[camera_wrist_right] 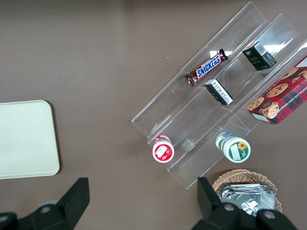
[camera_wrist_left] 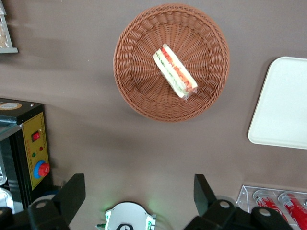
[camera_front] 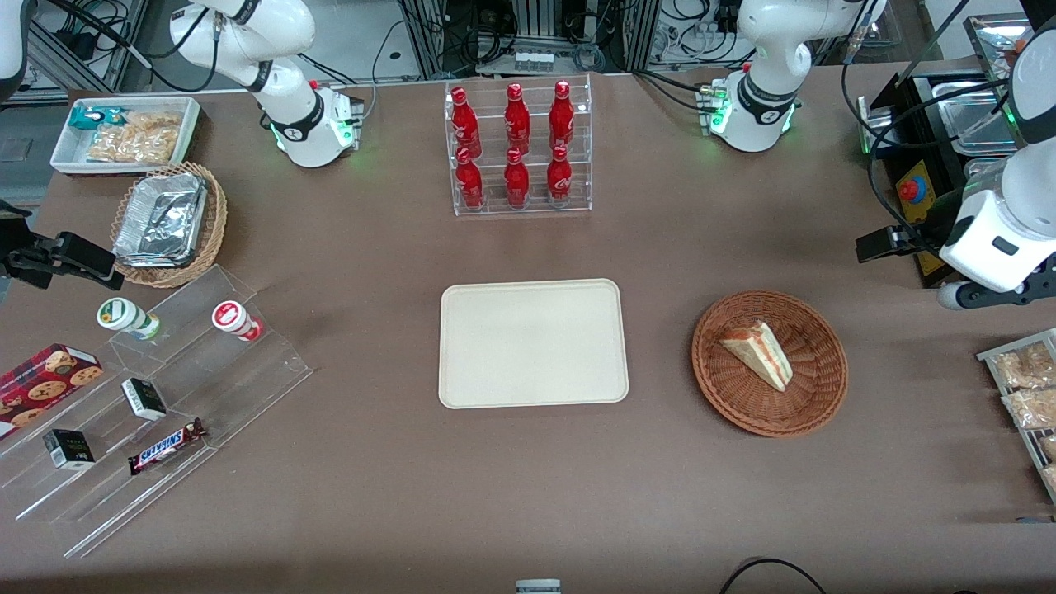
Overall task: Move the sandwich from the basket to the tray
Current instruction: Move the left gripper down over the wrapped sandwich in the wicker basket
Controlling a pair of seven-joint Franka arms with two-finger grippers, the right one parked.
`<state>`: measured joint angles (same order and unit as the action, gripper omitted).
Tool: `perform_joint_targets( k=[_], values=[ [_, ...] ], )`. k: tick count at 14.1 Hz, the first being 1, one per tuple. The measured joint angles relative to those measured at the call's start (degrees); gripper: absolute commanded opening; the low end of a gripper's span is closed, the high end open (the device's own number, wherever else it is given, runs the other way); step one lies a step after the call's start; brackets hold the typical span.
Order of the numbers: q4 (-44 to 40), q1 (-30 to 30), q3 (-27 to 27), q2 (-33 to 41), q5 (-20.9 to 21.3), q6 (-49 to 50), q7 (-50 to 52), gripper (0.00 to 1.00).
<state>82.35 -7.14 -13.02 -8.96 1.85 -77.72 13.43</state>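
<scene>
The sandwich (camera_front: 759,353) (camera_wrist_left: 175,72), a wrapped white wedge with red and green filling, lies in the round reddish-brown basket (camera_front: 718,388) (camera_wrist_left: 134,72). The cream tray (camera_front: 532,342) (camera_wrist_left: 283,105) lies flat beside the basket, toward the parked arm's end, with nothing on it. My gripper (camera_front: 874,246) (camera_wrist_left: 139,191) hangs high over the table toward the working arm's end, farther from the front camera than the basket. It is open, with nothing between its black fingers (camera_wrist_left: 72,191).
A black control box (camera_front: 912,190) (camera_wrist_left: 33,153) with a red button stands close to the gripper. A clear rack of red bottles (camera_front: 518,148) stands farther back than the tray. A wire rack of snacks (camera_front: 1027,388) lies at the working arm's table edge.
</scene>
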Motion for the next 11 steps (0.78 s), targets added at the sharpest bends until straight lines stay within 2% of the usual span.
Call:
perform_joint_targets(
  k=[11],
  values=[
    [0.15,-0.14,0.18,-1.71,0.0,0.84,0.0,1.0]
  ],
)
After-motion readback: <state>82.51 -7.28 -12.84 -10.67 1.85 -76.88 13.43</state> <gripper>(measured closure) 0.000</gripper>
